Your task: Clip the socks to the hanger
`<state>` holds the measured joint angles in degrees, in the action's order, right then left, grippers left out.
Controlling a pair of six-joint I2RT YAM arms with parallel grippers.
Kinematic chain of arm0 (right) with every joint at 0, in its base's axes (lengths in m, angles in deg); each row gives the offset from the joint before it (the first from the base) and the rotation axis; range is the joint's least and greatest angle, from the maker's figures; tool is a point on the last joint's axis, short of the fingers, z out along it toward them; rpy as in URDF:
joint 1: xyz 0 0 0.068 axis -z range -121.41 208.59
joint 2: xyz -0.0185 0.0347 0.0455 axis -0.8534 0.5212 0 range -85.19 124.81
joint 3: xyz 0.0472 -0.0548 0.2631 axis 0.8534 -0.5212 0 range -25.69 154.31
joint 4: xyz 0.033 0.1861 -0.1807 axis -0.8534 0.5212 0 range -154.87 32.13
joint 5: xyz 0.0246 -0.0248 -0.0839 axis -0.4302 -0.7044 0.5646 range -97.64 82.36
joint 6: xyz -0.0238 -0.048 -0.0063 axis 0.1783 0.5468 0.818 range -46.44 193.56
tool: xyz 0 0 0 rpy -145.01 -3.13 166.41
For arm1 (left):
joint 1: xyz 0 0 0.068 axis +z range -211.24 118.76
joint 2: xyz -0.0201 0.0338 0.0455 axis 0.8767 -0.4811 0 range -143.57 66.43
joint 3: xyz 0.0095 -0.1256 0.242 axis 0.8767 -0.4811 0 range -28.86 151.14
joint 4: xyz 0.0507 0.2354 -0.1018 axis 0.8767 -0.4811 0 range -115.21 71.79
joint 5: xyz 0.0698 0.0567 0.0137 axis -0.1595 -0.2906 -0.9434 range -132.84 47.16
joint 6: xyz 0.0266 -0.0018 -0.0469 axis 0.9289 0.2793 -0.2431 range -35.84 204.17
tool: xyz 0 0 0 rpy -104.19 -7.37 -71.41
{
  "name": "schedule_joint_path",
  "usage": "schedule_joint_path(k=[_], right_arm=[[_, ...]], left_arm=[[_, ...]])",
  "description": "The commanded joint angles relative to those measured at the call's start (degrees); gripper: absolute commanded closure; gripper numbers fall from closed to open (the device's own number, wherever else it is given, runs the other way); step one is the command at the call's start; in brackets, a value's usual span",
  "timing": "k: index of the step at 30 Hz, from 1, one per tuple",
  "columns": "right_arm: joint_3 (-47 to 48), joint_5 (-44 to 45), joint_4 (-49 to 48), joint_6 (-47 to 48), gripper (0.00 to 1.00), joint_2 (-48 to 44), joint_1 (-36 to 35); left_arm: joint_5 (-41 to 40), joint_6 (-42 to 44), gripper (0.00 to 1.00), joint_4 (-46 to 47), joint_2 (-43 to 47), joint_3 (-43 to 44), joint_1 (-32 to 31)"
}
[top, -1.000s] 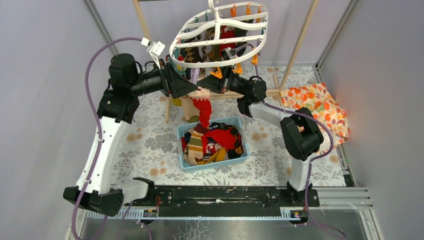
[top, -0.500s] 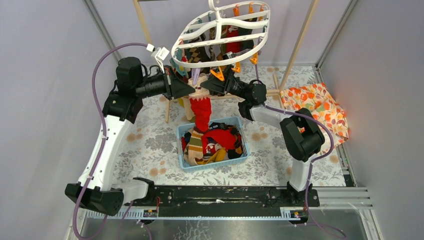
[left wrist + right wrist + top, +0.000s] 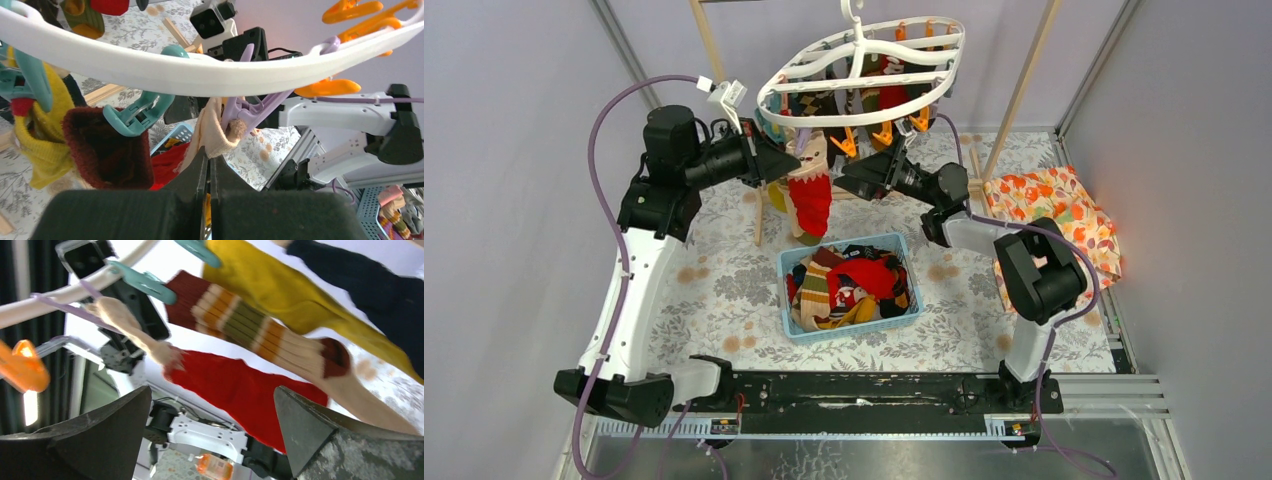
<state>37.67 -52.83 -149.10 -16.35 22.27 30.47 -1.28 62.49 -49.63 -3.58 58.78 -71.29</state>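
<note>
Flowered cloth (image 3: 724, 290) covered the table, and a blue basket (image 3: 856, 327) of loose socks (image 3: 854, 285) sat in its middle. Over the far side hung the white hanger (image 3: 150, 75), with several socks clipped beneath it. The left arm stood raised, elbow high and forearm pointing inward. The left gripper (image 3: 207, 160) was pressed shut, its tips against the cream cuff of a red sock (image 3: 809, 195) that a purple clip (image 3: 250, 107) held to the rim. Whether fabric was pinched was unclear. The right arm stretched up from the opposite side, and the right gripper (image 3: 856, 180) was spread wide and empty near that clip.
</note>
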Motion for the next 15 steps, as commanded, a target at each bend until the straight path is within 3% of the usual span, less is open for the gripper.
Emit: schedule_joint_path(k=[1, 6, 9, 11, 13, 15], right_arm=[[-1.7, -2.36, 17.12, 14.48, 0.0, -8.79, 0.43], [-2.65, -0.67, 31.44, 24.25, 0.0, -13.11, 1.13], [-4.18, 4.91, 42.91, 33.59, 0.0, -18.84, 1.03], [-4.27, 12.46, 57.05, 44.79, 0.0, -25.6, 0.5], [-3.85, 28.85, 72.16, 55.97, 0.0, -33.78, -3.44], [-7.26, 39.7, 74.53, 64.0, 0.0, -41.77, -8.37]], left_arm=[[-4.96, 2.13, 1.0, -2.99, -1.0, 3.59, 0.55], [-5.73, 2.63, 1.0, -3.49, -1.02, 4.0, 0.77], [-6.04, 3.54, 1.0, -3.55, -0.78, 3.88, 0.82], [-6.05, 4.18, 1.0, -3.92, -0.73, 3.93, 0.89], [-5.68, 4.43, 1.0, -4.2, -0.73, 4.18, 0.95], [-4.69, 4.38, 1.0, -4.18, -0.86, 4.06, 0.99]])
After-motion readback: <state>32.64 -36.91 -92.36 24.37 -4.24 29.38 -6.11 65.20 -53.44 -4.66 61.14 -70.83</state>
